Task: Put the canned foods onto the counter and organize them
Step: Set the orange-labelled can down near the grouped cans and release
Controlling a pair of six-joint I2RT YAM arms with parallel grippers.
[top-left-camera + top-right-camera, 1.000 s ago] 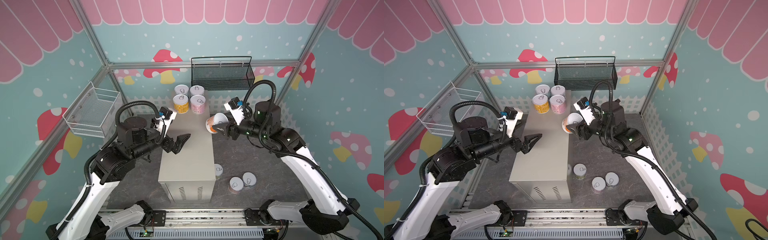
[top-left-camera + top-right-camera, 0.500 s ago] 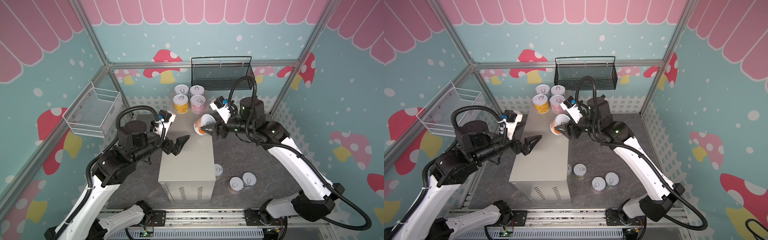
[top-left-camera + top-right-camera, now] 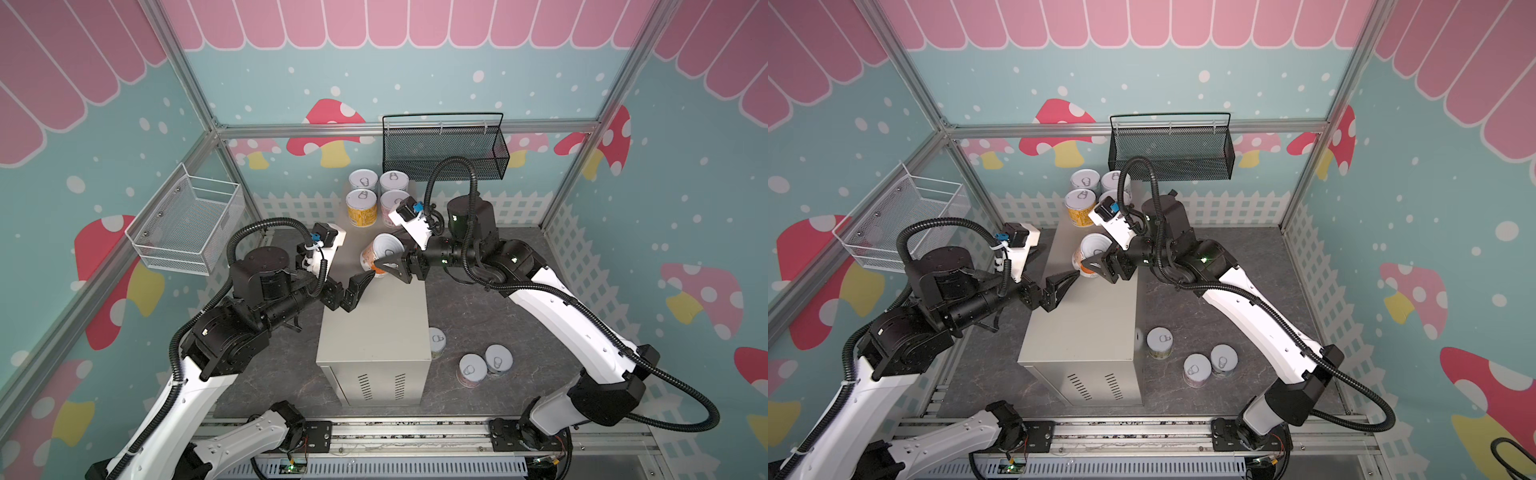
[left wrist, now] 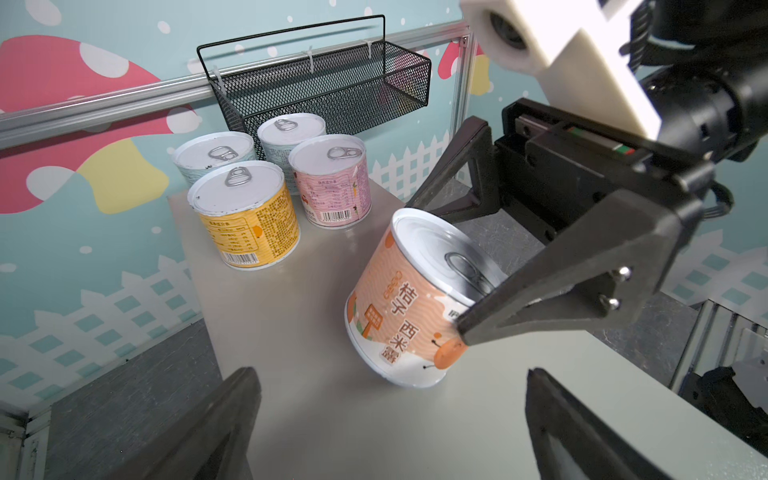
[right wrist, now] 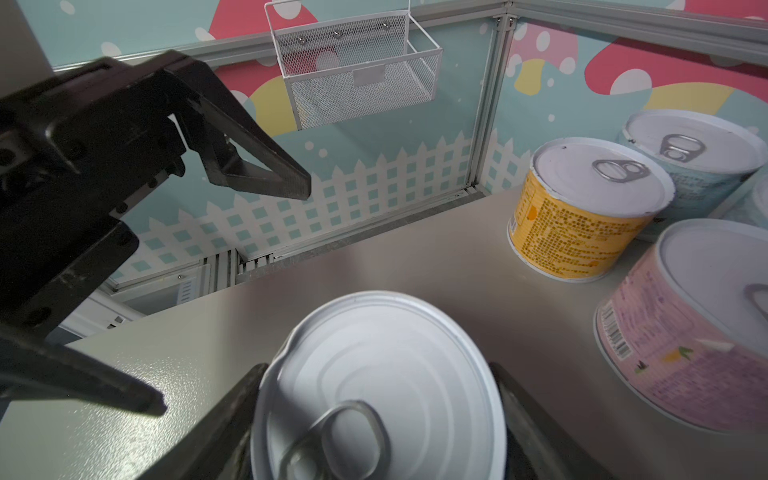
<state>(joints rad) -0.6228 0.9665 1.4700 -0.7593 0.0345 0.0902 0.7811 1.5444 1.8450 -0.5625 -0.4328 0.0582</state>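
An orange can (image 3: 376, 259) leans tilted with its bottom edge on the beige counter (image 3: 374, 328), lid toward my right wrist. My right gripper (image 3: 380, 262) is around it, one finger on each side of the lid (image 5: 382, 386). My left gripper (image 3: 361, 284) hangs open just in front of this can (image 4: 399, 307), not touching it. At the counter's far end stand a yellow can (image 3: 362, 208), a pink can (image 4: 330, 183) and two blue cans (image 4: 214, 153). Three more cans (image 3: 472, 370) stand on the floor to the right of the counter.
A black mesh basket (image 3: 442, 151) hangs on the back wall above the far cans. A white wire basket (image 3: 191, 228) hangs on the left wall. The counter's near half (image 3: 1088, 328) is bare, with dark floor on both sides.
My right gripper has carried the orange can left over the counter top, close to the left gripper. The left arm has barely shifted.
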